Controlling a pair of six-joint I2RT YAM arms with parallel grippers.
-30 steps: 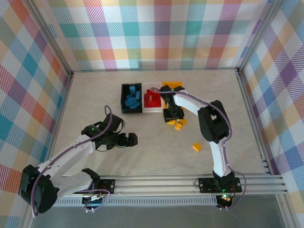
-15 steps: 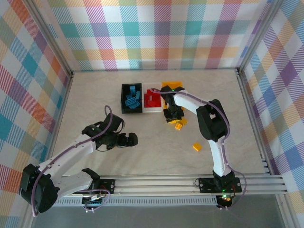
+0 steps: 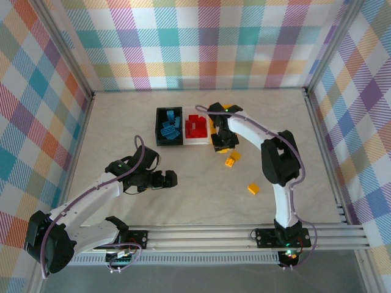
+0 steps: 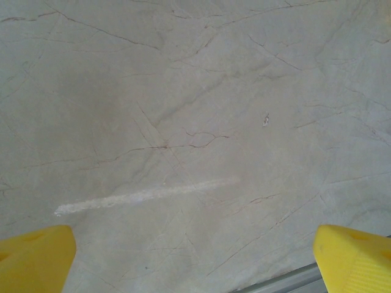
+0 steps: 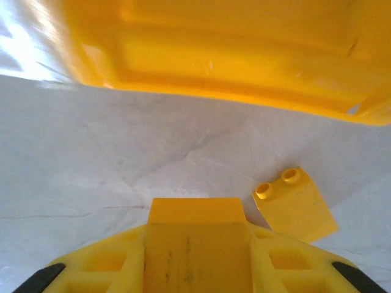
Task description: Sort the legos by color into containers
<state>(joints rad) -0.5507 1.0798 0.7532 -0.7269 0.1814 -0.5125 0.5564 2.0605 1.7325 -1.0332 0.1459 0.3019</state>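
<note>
My right gripper [image 3: 220, 143] is shut on a yellow lego [image 5: 195, 215] and hangs just off the near edge of the yellow container [image 5: 244, 49], which my arm mostly hides from above [image 3: 211, 127]. A yellow sloped lego [image 5: 295, 206] lies on the table beside the held one [image 3: 231, 160]. Another yellow lego [image 3: 253, 188] lies nearer the front. The black container [image 3: 169, 126] holds blue legos. Red legos sit in the white container [image 3: 195, 129]. My left gripper [image 3: 168, 179] is open over bare table, with nothing between its yellow fingertips [image 4: 36, 256].
The three containers stand side by side at the middle back of the marble table [image 3: 122, 122]. An aluminium rail [image 3: 214, 235] runs along the near edge. Checked walls close in the back and both sides.
My right gripper has shut on a yellow lego, lifted it off the table and moved slightly back toward the yellow container. The left arm has stayed still.
</note>
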